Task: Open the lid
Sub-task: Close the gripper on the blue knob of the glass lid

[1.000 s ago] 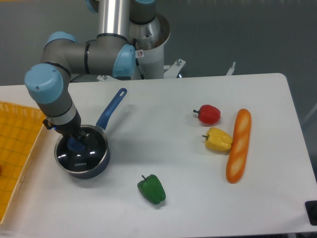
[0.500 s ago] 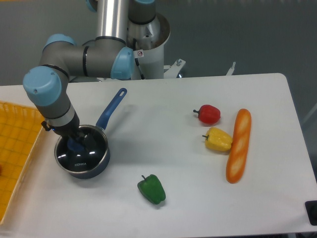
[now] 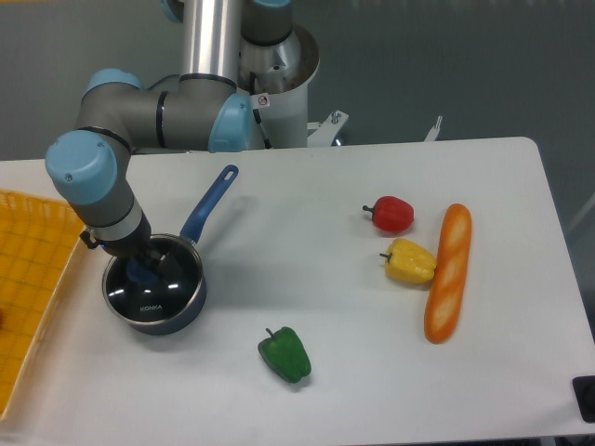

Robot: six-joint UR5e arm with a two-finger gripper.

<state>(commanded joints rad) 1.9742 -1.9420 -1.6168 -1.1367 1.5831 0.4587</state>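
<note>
Gripper (image 3: 149,269) down on blue knob of lid (image 3: 153,293), lid seated on saucepan (image 3: 191,302) at table's left; can't tell if clenched on knob or loose; risk: weak pinch slips on lift, or stuck lid drags pan along.

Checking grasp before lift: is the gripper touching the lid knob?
Cannot tell. In the only camera view the gripper sits right at the blue knob of the lid, but the wrist hides the fingertips, so neither contact nor gap shows plainly.
</note>
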